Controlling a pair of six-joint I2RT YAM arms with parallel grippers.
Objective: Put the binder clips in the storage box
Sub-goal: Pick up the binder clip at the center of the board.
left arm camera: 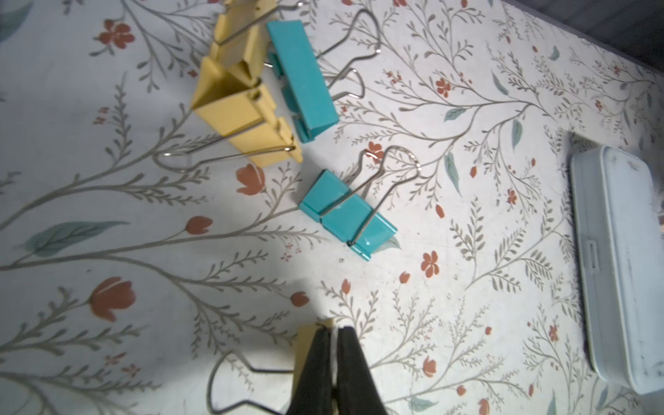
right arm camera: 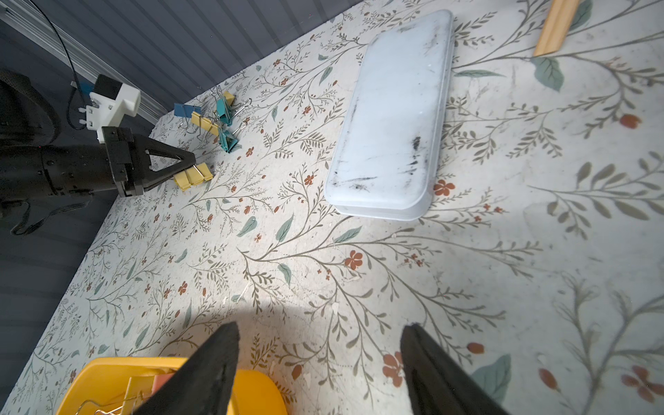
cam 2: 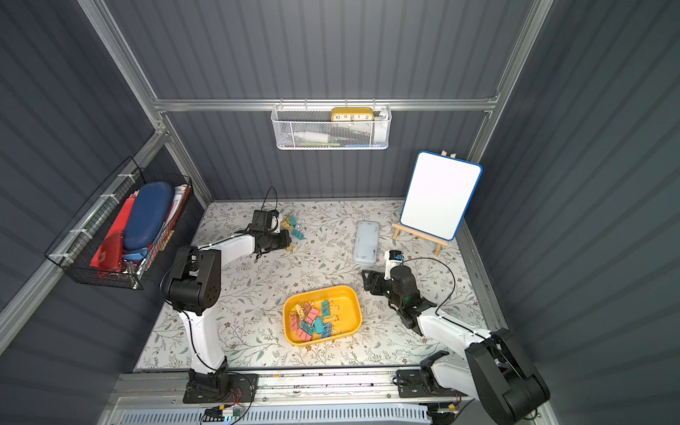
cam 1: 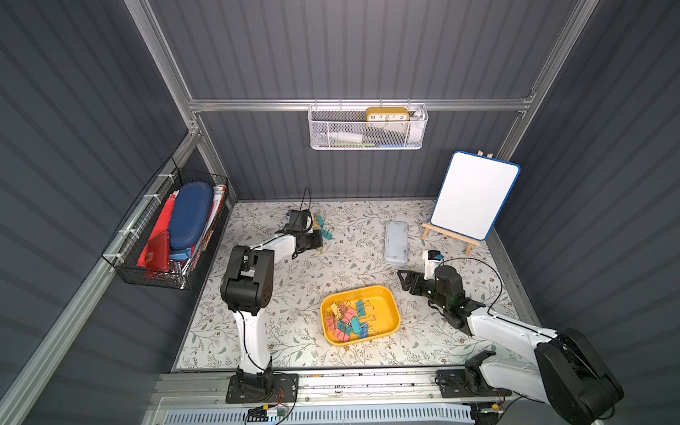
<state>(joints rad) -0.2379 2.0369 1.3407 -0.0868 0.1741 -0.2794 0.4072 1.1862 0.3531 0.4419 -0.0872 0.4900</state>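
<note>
Left gripper (left arm camera: 335, 328): clenched, fingertips pressed together with no gap; low over the floral mat (left arm camera: 467, 287) at the far left of the table.
Yellow clip (left arm camera: 307, 345): against the fingertips of the left gripper, wire handle flat on the mat; pinched or only touched, cannot tell.
Loose binder clips (left arm camera: 346, 215): two teal and two yellow, on the mat just beyond the left gripper and well apart from the storage box (cam 1: 384, 307); one blue clip (right arm camera: 187, 109) behind them, seen from the right wrist.
Right gripper (right arm camera: 319, 328): released, jaws spread wide, nothing between them; above the mat just past the far right corner of the storage box.
Storage box: yellow tray with a raised rim, flat on the mat at front centre, between the two arms; near the right gripper.
Stored clips (cam 1: 347, 318): pile of pink, teal, blue and yellow, gathered in the left part of the storage box.
Lid (cam 1: 396, 243): translucent grey-white, flat on the mat beyond the right gripper, apart from the storage box.
Whiteboard (cam 1: 474, 195): blue-framed, propped on a wooden easel (cam 1: 438, 235) at the far right corner.
Mesh basket (cam 1: 331, 128): white, hung on the back rail; holds a yellow clock (cam 1: 387, 114).
Wire basket (cam 1: 158, 276): black, fixed to the left wall; holds blue and red items.
</note>
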